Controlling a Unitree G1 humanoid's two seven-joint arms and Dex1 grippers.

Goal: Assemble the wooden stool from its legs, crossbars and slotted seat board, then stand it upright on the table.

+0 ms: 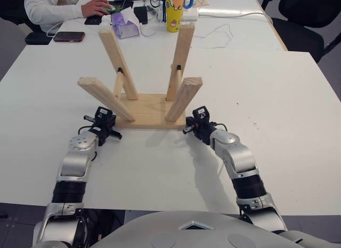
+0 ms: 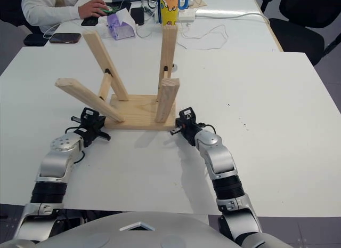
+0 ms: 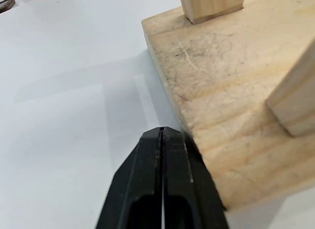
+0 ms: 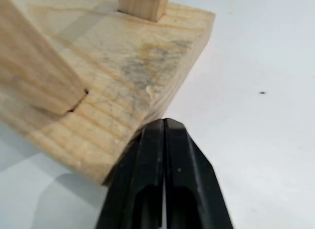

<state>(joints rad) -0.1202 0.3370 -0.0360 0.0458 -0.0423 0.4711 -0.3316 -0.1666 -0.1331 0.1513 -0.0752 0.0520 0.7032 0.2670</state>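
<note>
At centre frame, the upturned stool (image 1: 152, 106) lies seat-down on the table (image 1: 277, 109), legs (image 1: 181, 50) up. The left gripper (image 3: 161, 133) and right gripper (image 4: 164, 123), both closed and empty, sit at its near edge. The tabletop stretches wide to either side.

The flat light wooden seat board (image 1: 152, 106) with four splayed wooden legs (image 1: 118, 56) blocks the frame centre. Bare white tabletop (image 1: 277, 109) lies open at right and lower centre. A yellow cup (image 1: 174, 13), purple box (image 1: 126, 25) and black phone (image 1: 68, 37) crowd the upper edge.

Left gripper (image 3: 161, 135) and right gripper (image 4: 164, 123) sit low ahead, fingers pressed together.
</note>
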